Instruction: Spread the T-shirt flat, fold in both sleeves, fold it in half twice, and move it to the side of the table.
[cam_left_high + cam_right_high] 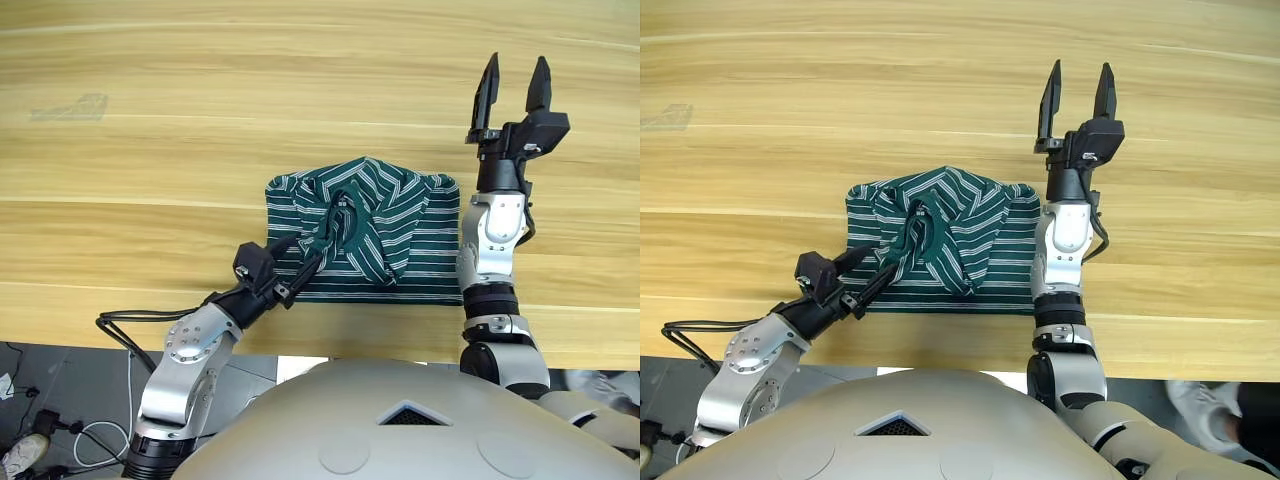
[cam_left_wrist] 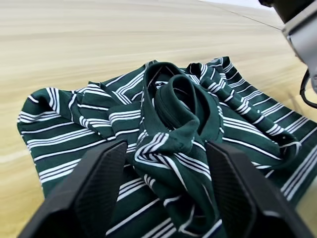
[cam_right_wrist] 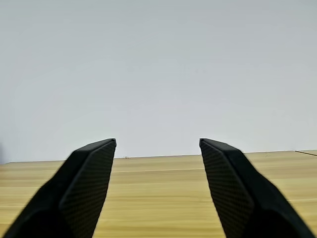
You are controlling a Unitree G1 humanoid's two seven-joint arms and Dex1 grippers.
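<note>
Left gripper (image 1: pixel 310 249) is held open, low at the near-left corner of the green striped T-shirt (image 1: pixel 420 245), with a bunched fold lined up between its fingers, probably for a pinch. Right gripper (image 1: pixel 517 70) is held open and raised, clear of the cloth. The T-shirt lies bundled near the front edge of the wooden table (image 1: pixel 200 100).

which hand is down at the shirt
The left hand: it sits low at the near left of the T-shirt, open fingers either side of the bunched collar. The right hand is raised beside the shirt's right edge, open and empty.

wood table (image 1: pixel 200 120), pale wall (image 3: pixel 158 64), cables on floor (image 1: pixel 60 425)
</note>
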